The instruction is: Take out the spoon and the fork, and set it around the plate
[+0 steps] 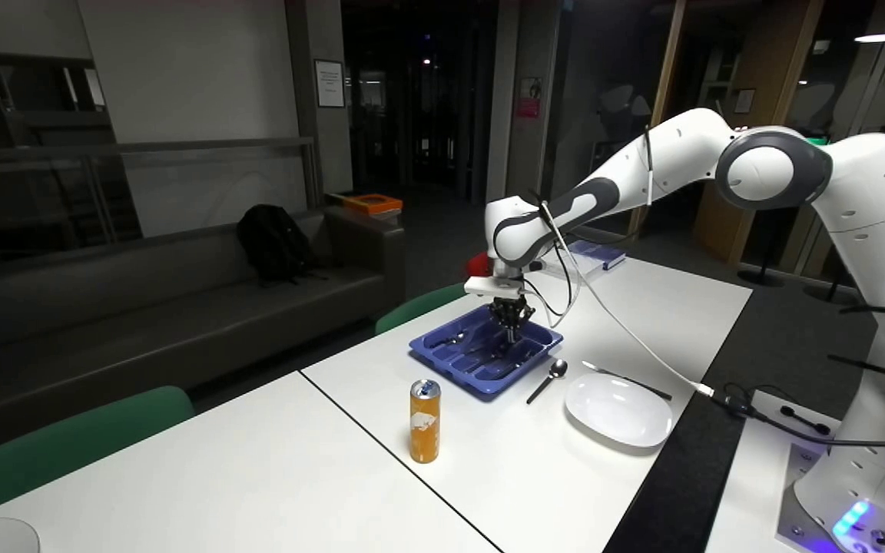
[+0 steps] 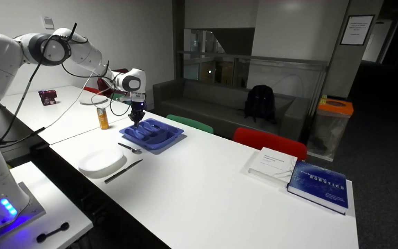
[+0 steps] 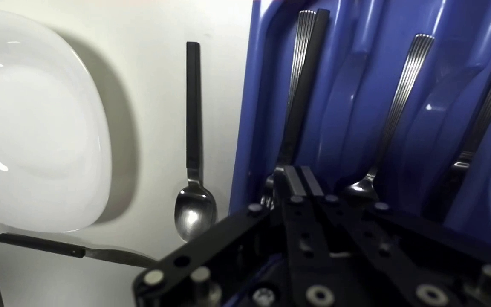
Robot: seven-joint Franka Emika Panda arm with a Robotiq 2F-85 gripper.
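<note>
Fingers [image 3: 295, 181] closed together, apparently on nothing, over the blue cutlery tray [image 3: 246, 140]. Wrist view: the black-handled utensil [image 3: 306, 81], probably the fork, passes just beside the tips at eleven o'clock, long axis toward twelve-thirty; black-handled spoon [image 3: 193, 140], then white plate [image 3: 41, 123], lie toward nine.

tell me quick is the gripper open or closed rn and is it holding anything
Gripper: closed, jaws nearly together; whether they grip the black-handled utensil by their tips in the blue tray cannot be told.
</note>
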